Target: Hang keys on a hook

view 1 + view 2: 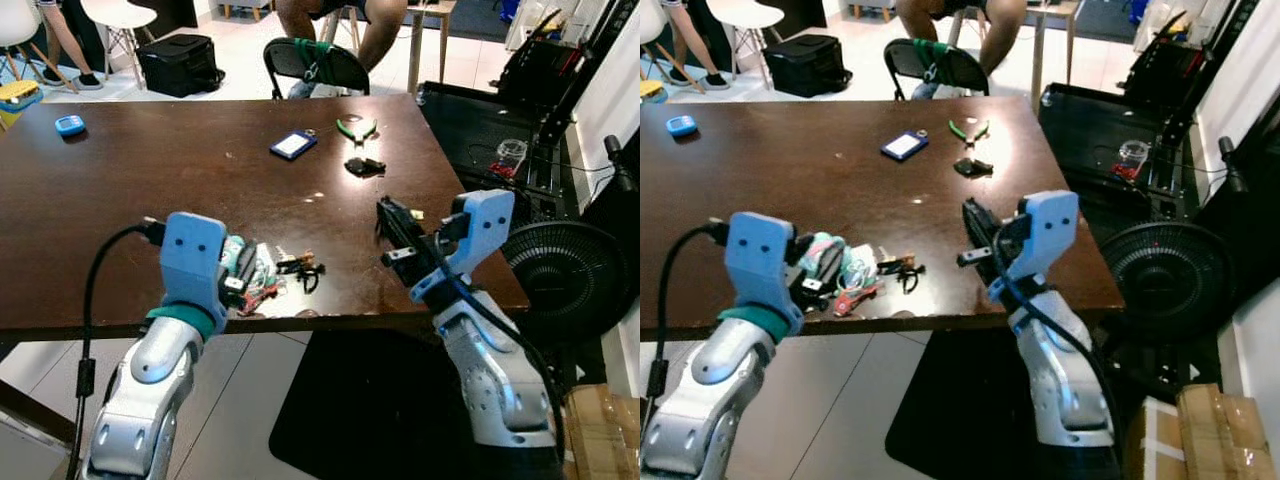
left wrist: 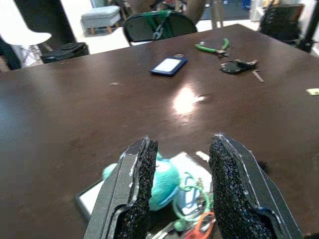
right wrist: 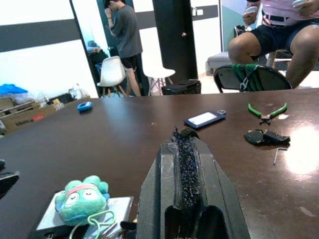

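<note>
A bunch of keys (image 1: pixel 300 268) lies near the table's front edge, tied to a teal plush charm (image 2: pixel 162 181), a white card and red and green cords. My left gripper (image 1: pixel 242 266) hovers low over the plush end of the bunch. It is open, and in the left wrist view the charm sits between its two black fingers (image 2: pixel 142 189). My right gripper (image 1: pixel 385 214) is shut and empty, held above the table right of the keys. It points across the table toward the far side, with the plush charm (image 3: pixel 82 196) off to one side of it.
On the dark wooden table (image 1: pixel 150 200) lie a blue key tag (image 1: pixel 293 145), green pliers (image 1: pixel 355 127), a small black object (image 1: pixel 364 166) and a blue gadget (image 1: pixel 69 124). Behind it are a folding chair (image 1: pixel 315 62) and a seated person (image 1: pixel 340 20). A floor fan (image 1: pixel 575 275) stands to the right.
</note>
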You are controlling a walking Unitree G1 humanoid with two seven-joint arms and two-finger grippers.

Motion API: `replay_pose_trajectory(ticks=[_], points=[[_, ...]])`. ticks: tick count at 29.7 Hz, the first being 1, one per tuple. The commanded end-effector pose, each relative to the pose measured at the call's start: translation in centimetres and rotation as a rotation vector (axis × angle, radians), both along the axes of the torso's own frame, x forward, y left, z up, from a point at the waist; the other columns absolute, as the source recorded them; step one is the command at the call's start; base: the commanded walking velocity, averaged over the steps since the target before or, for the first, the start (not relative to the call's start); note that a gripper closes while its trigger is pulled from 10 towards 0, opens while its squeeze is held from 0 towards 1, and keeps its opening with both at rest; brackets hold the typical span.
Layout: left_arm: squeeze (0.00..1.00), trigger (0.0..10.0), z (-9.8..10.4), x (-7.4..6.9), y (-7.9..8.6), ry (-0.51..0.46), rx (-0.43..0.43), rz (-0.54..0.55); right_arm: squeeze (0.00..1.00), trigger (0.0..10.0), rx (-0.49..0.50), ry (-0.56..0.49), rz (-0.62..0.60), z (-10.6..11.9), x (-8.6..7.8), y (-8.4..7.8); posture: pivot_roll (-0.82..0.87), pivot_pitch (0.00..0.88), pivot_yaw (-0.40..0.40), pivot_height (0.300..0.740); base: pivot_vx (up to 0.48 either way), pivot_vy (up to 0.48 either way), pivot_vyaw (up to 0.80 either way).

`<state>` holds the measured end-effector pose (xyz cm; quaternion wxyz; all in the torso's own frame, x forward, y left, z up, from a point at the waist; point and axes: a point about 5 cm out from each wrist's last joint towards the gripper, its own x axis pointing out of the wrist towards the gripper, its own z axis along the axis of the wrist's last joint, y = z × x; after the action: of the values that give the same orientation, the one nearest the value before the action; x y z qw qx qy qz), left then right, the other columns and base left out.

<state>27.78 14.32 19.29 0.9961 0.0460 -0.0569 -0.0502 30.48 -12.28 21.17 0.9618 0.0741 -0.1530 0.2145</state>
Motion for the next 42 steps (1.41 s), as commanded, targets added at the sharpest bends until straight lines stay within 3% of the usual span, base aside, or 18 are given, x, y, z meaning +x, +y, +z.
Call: replay_pose_trajectory(ticks=[1, 12, 22, 42], points=[[0.0, 10.0, -0.1, -0.2, 0.3, -0.001, -0.001, 0.018, 0.0, 10.0, -0.003, 0.014, -0.002, -0.4, 0.0, 0.2, -0.08, 0.0, 0.094, 0.74, -0.326, 0.0, 0.0], [0.0, 10.0, -0.8, -1.2, 1.1, 0.027, 0.012, 0.075, 0.0, 10.0, 0.007, 0.054, 0.037, -0.7, 0.3, 1.9, -0.02, 0.0, 0.075, 0.74, -0.351, 0.0, 0.0], [0.0, 10.0, -1.0, -1.0, 0.5, 0.013, -0.009, 0.1, 0.0, 10.0, -0.049, 0.053, 0.044, -0.7, 0.9, 1.7, -0.04, 0.0, 0.017, 0.74, -0.346, 0.0, 0.0], [0.0, 10.0, -1.1, -0.9, 0.8, 0.008, -0.007, 0.116, 0.0, 10.0, -0.086, 0.043, 0.054, -0.7, 1.2, 2.2, -0.04, 0.0, 0.013, 0.74, -0.337, 0.0, 0.0]])
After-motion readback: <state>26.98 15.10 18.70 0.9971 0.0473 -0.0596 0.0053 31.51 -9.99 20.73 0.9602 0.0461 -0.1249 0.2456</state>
